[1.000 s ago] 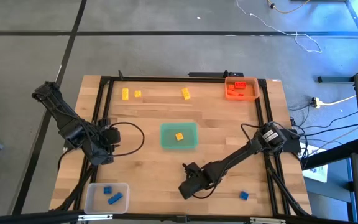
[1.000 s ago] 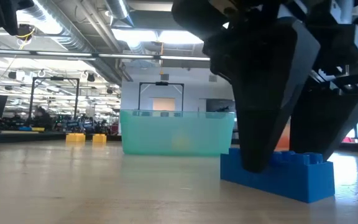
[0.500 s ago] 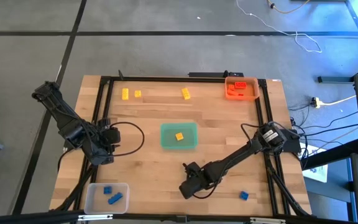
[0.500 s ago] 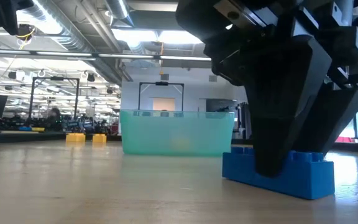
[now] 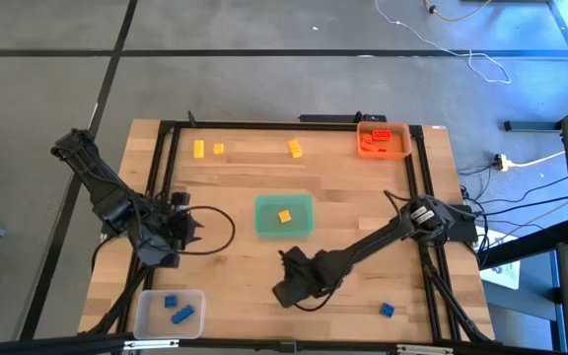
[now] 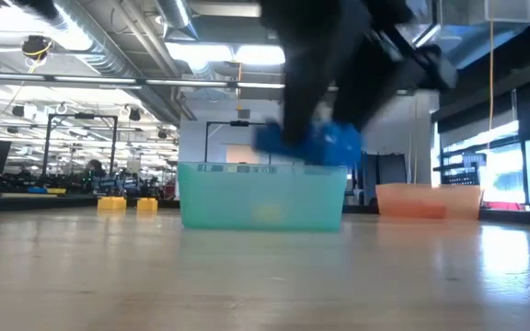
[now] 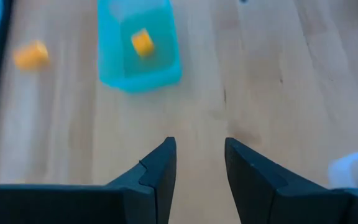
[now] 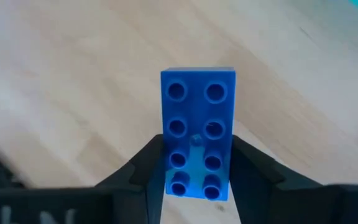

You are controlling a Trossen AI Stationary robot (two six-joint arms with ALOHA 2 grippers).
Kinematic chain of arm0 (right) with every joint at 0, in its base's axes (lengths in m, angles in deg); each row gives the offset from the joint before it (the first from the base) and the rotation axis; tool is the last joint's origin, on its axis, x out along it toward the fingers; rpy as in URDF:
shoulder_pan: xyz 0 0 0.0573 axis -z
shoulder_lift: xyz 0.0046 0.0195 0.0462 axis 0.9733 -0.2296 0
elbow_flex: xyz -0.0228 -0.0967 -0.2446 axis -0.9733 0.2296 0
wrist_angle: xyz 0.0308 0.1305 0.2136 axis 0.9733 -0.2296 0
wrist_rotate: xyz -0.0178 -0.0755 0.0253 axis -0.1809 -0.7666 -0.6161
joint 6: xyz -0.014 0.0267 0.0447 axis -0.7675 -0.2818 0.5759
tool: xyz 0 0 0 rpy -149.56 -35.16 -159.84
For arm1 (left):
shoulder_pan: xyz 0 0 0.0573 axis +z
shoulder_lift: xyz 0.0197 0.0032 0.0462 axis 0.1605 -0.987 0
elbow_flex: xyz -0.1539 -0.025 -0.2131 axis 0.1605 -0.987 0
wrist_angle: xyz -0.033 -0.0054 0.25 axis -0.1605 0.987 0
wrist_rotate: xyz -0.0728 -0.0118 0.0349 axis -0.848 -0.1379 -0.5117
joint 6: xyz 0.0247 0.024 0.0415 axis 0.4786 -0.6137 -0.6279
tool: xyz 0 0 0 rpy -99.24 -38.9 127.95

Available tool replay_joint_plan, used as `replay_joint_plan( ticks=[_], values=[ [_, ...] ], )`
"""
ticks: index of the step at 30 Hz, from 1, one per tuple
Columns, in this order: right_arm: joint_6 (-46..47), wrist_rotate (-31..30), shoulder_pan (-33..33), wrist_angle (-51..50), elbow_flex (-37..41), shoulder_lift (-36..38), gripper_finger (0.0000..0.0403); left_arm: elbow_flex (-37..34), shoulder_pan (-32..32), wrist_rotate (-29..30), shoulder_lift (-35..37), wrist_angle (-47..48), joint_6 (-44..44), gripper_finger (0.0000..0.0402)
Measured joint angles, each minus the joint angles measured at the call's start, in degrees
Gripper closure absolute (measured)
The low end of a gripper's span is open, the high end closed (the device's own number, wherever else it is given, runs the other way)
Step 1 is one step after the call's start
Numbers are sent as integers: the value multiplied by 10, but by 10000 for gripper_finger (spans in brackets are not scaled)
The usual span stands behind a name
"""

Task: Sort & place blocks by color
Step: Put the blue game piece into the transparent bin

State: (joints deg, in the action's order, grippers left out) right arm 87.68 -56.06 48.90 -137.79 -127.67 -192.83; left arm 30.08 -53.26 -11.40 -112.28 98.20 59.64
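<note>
Lifting clear of the counter [image 5: 245, 182] now: the right pincer [image 5: 286, 293] is clenched on a blue 2x4 brick [image 8: 196, 130], which a second ago sat flat on the wood at the low view's right and now hangs blurred in the air in front of the teal tray [image 6: 263, 195]. Pick looks done, carry to the clear tray [image 5: 142, 308] (lower left of the high frame, two blue blocks [image 5: 177, 312] already inside) is likely next.

Left pincer [image 5: 187, 226] waits at mid-left of the high frame, released, nothing between its fingers, and has turned slightly since earlier.

Around: one yellow block [image 5: 284, 216] in the teal tray, three yellow blocks [image 5: 295, 149] loose along the upper counter, orange blocks in the orange tray [image 5: 396, 150] at upper right, one small blue block [image 5: 387, 310] loose at lower right. The left arm and its cable sit near the route to the clear tray and could crowd it.
</note>
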Motion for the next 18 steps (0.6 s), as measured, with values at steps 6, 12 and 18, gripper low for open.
replay_joint_plan(
  ticks=[6, 12, 18],
  values=[
    [-116, -19, 19, -38, -87, 1, 268, 0, 0, 55, 0, -74, -178, 275],
    [-241, 42, 44, -53, -179, 1, 268, 0, 7, 88, 0, -130, -339, 275],
    [-344, 85, 73, -54, -261, 2, 268, 0, 13, 82, 0, -175, -409, 275]
  ],
)
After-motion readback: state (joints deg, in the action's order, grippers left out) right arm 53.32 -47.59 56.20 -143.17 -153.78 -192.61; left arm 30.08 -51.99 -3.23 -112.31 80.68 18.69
